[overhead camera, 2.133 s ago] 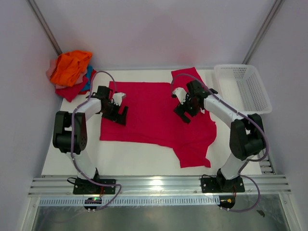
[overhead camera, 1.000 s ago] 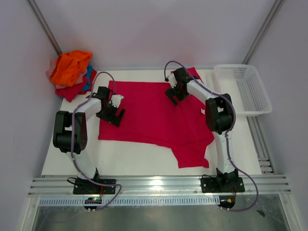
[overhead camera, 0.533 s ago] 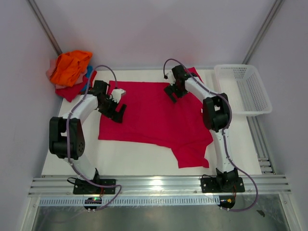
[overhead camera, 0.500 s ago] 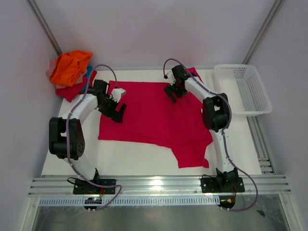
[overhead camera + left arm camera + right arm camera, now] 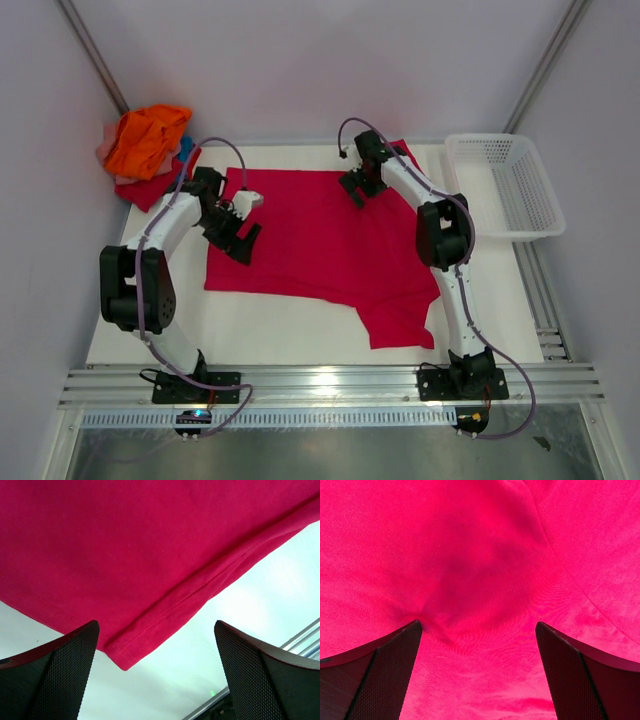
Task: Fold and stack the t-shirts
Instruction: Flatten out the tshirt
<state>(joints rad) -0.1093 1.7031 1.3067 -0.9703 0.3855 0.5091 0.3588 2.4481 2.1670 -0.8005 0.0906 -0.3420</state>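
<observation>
Left gripper, jaws apart, hangs over the shirt's left edge. Right gripper, also apart, sits on its far part, puckering the cloth. The crimson shirt lies spread mid-counter. Other shirts are heaped far left, with a basket far right.

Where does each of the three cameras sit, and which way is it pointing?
Top external: above and behind the arm bases, looking down at both arms, the crimson t-shirt, shirt pile and basket.
Left wrist: on the left arm, looking past the open left gripper at the t-shirt's hem corner and table.
Right wrist: on the right arm, close over the cloth, open right gripper framing only crimson fabric.
Shared: all three see the crimson t-shirt.
</observation>
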